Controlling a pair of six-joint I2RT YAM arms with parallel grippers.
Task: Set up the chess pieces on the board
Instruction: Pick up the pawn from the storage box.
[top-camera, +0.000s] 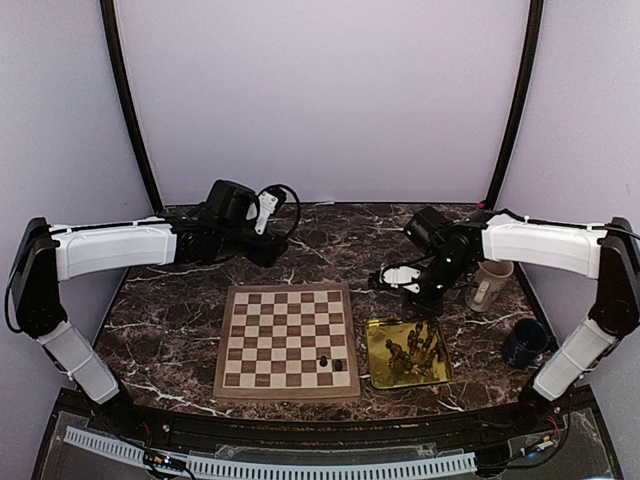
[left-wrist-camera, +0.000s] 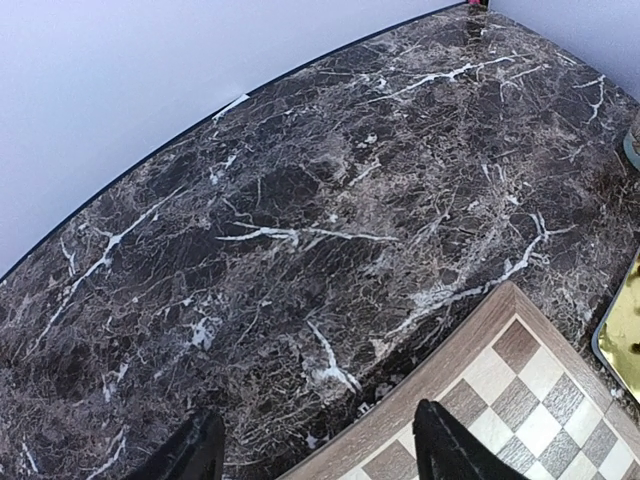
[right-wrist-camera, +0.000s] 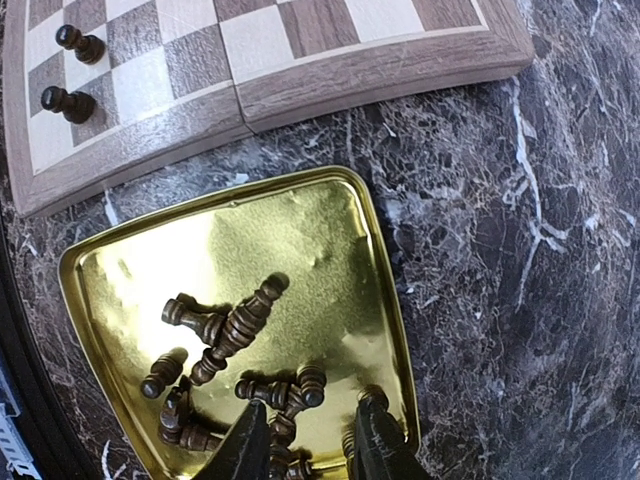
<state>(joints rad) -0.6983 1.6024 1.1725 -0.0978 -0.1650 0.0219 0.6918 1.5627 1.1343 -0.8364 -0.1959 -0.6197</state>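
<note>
The wooden checkered board (top-camera: 288, 340) lies at the table's middle. Two dark chess pieces (top-camera: 331, 363) stand on its near right squares; the right wrist view shows them (right-wrist-camera: 72, 72) and the board's edge (right-wrist-camera: 300, 85). Several more pieces (right-wrist-camera: 235, 330) lie tumbled in a shiny gold tray (right-wrist-camera: 100, 270), right of the board (top-camera: 372, 352). My right gripper (right-wrist-camera: 310, 455) is open low over the tray's far end, with lying pieces below its fingers (right-wrist-camera: 245, 450). My left gripper (left-wrist-camera: 320, 450) is open and empty above the marble by the board's far corner (left-wrist-camera: 480, 345).
A beige mug (top-camera: 488, 285) and a dark blue mug (top-camera: 525, 343) stand right of the tray. The tabletop is dark veined marble (top-camera: 330, 240) with curved walls behind. The tray's rim (left-wrist-camera: 620, 340) shows at the left wrist view's right edge.
</note>
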